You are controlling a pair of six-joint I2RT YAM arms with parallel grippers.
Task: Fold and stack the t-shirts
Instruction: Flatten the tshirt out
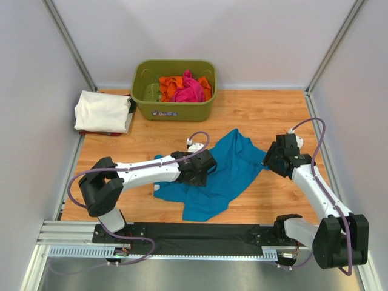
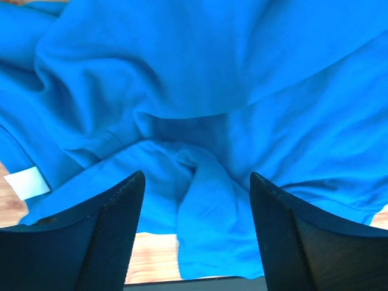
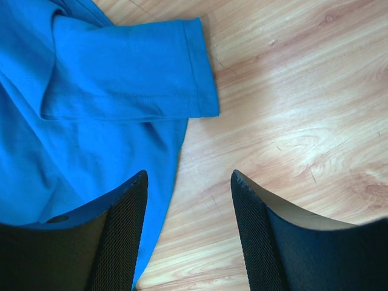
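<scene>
Top external view: the teal-blue t-shirt [image 1: 227, 170] lies rumpled on the desk [image 1: 273, 115] between both arms. The left fingers [image 2: 115, 212] stand wide over its bunched cloth, gripping nothing. The right fingers [image 3: 121, 218] stand apart too (over the shirt's edge and bare wood). A folded white t-shirt [image 1: 103, 111] sits rear-left, beside the olive-green tub [image 1: 176, 110], which holds a pink t-shirt [image 1: 189, 91] and an orange t-shirt [image 1: 170, 85].

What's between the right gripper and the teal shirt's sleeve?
Only a bare strip of wooden table, in the right wrist view; the right gripper stands open, short of the sleeve of the teal t-shirt.
</scene>
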